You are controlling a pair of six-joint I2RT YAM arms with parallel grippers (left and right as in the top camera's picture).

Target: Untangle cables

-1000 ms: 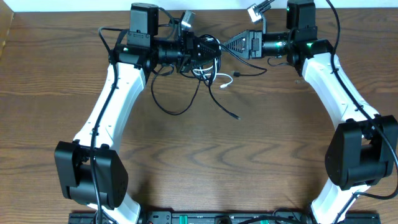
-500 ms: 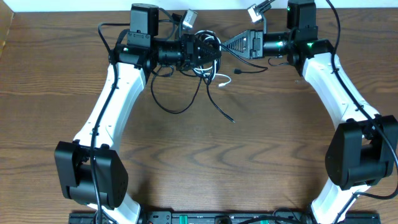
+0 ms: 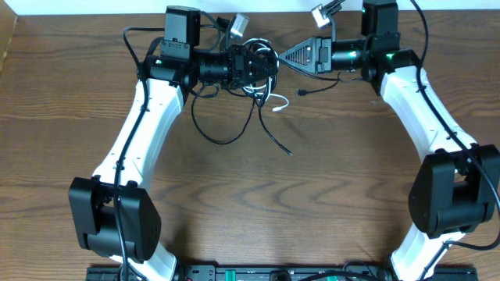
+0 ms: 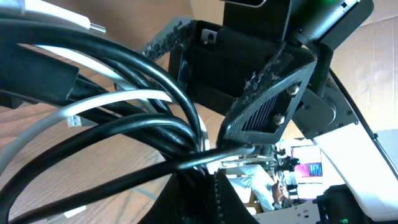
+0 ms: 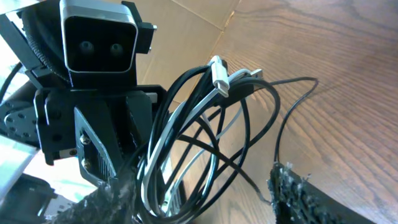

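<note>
Overhead looks straight down on the brown wooden table [image 3: 312, 195]; both wrist views face each other close-up, sharing the tangled black-and-white cable bundle [image 4: 149, 134].

dark wood-grain table [image 3: 258, 203], a white strip [image 3: 78, 6] along its far edge.

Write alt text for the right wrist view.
A looped bundle of black and white cables hangs from the left pincer, which is shut on it, above the wooden table. The right pincer is open.
</note>
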